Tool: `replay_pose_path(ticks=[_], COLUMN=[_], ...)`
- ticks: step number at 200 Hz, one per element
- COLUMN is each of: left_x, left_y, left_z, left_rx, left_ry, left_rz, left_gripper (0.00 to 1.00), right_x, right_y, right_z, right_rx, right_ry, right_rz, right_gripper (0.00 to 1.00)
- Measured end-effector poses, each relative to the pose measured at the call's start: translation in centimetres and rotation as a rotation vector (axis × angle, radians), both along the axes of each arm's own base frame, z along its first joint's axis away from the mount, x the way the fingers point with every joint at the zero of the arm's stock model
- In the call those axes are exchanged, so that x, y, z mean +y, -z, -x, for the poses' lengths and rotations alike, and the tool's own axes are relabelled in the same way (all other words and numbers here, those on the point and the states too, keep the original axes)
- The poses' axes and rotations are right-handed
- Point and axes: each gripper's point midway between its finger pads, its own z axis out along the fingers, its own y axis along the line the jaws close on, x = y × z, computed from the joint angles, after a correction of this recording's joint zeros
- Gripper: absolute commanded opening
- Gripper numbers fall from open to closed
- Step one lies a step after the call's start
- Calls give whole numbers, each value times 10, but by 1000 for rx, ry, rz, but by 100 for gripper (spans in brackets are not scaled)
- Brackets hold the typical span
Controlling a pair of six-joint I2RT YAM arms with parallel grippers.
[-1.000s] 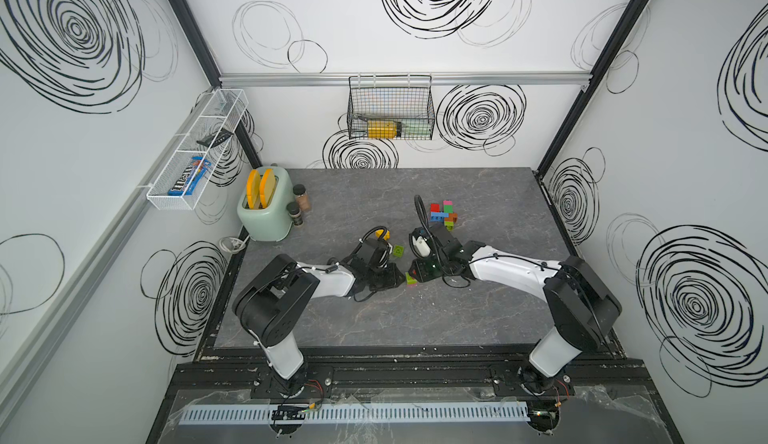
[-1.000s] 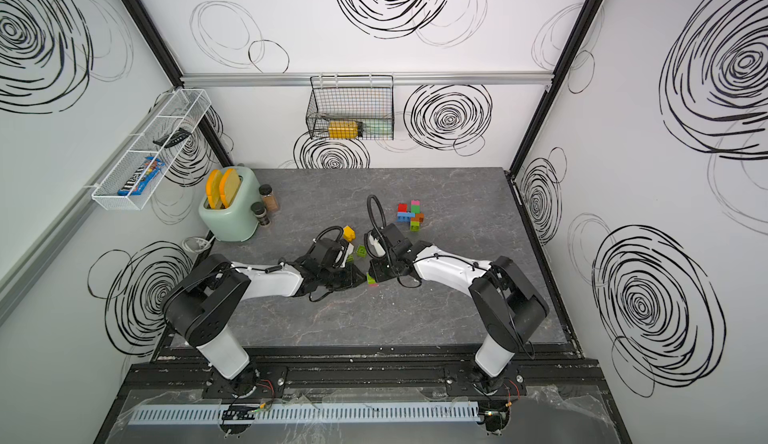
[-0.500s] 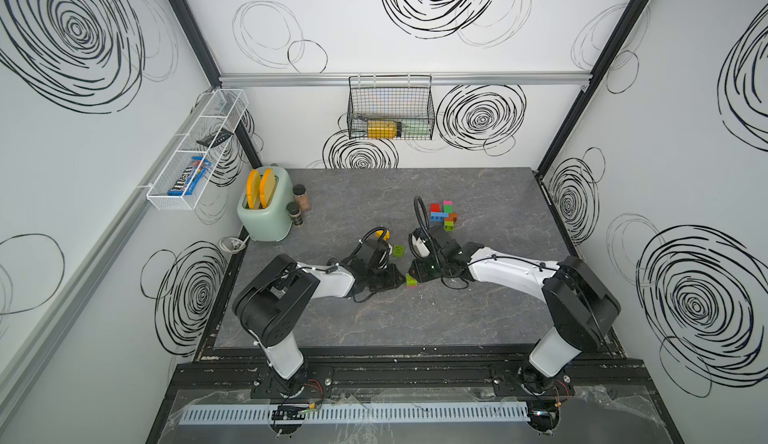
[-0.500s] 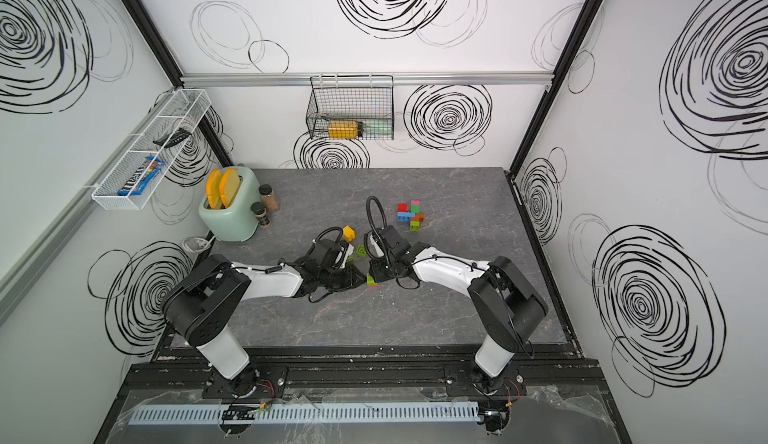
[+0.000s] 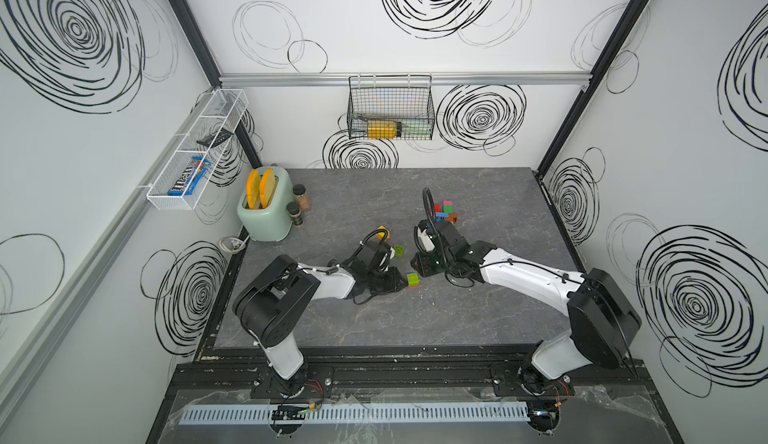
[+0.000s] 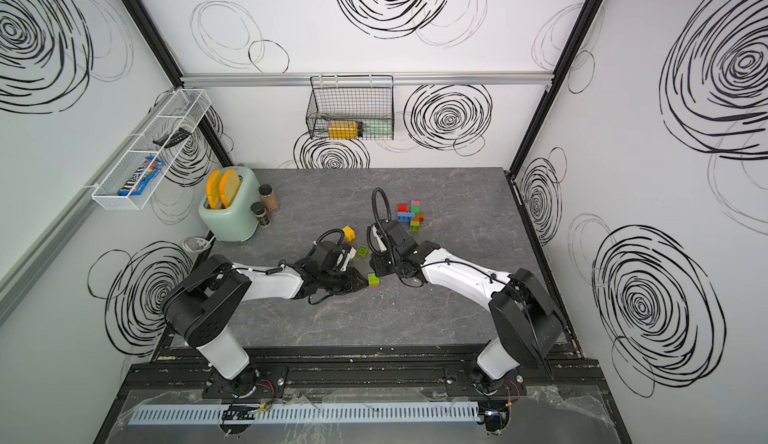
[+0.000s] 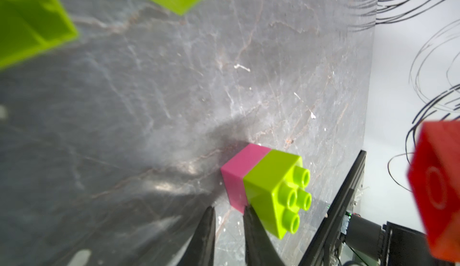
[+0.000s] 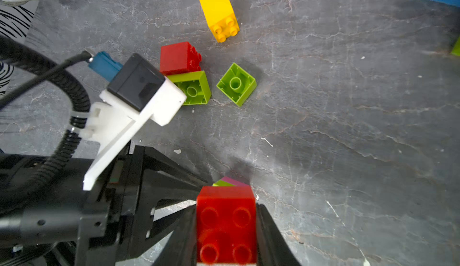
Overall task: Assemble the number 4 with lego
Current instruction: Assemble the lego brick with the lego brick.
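One red brick [image 8: 225, 210] sits clamped in the right gripper [image 8: 226, 237]. The left gripper [image 7: 229, 217], nearly closed and empty, sits just beside a pink-and-lime stack [image 7: 266, 187].

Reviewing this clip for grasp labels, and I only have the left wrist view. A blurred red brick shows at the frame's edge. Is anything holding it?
Observer: Yes. In the right wrist view the right gripper is shut on that red brick, with a finger on each side.
Operator: Any bricks nearby that I cannot see?
Observer: A yellow brick lies on its side on the table, apart from the rest.
Operator: And farther off?
Observer: In both top views a cluster of bricks sits toward the back wall, beyond the right gripper.
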Motion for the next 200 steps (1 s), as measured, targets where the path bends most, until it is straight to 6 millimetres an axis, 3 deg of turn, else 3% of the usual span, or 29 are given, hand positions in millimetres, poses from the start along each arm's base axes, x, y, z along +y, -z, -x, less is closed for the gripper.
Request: replay_pose_path(ticks=[101, 200], left_x=[-2, -2], left_y=[-1, -1], left_z=[2, 2], left_rx=[-1, 0], left_ry=[8, 8], left_rz=[3, 3], left_gripper=[26, 26], right_x=[-6, -5], right_y=[27, 41], right_z=[18, 17], right_rx=[73, 66], right_ry=[1, -14], right_rz=[48, 86], right_gripper=[0, 0])
